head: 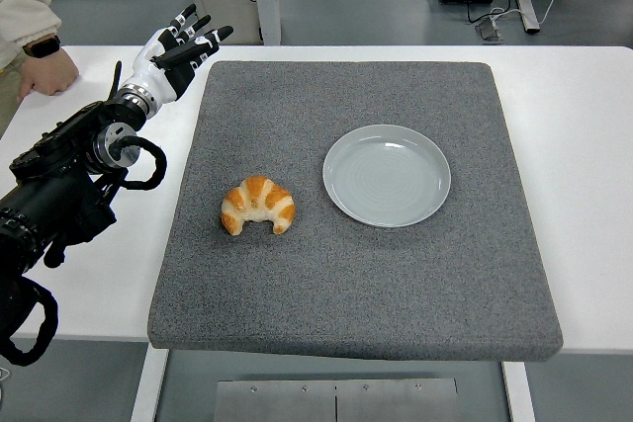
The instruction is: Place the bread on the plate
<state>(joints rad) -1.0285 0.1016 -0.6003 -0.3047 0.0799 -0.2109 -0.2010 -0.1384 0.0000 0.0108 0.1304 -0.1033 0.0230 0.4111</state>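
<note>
1. Hovering over the far left corner of the grey mat (396, 274): left hand (176, 51), fingers (203, 39) spread and extended, holding nothing.
2. Bread (258, 205) lies on the mat, well apart from the hand, nearer the table's front edge and to its right.
3. Plate (387, 175) sits farther right, near the bread but not touching.
4. A person's hand (45, 71) rests on the table (584, 116), left of the robot hand.

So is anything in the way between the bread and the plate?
No, nothing visible. Only bare grey mat lies between the bread and the empty plate to its right.
</note>
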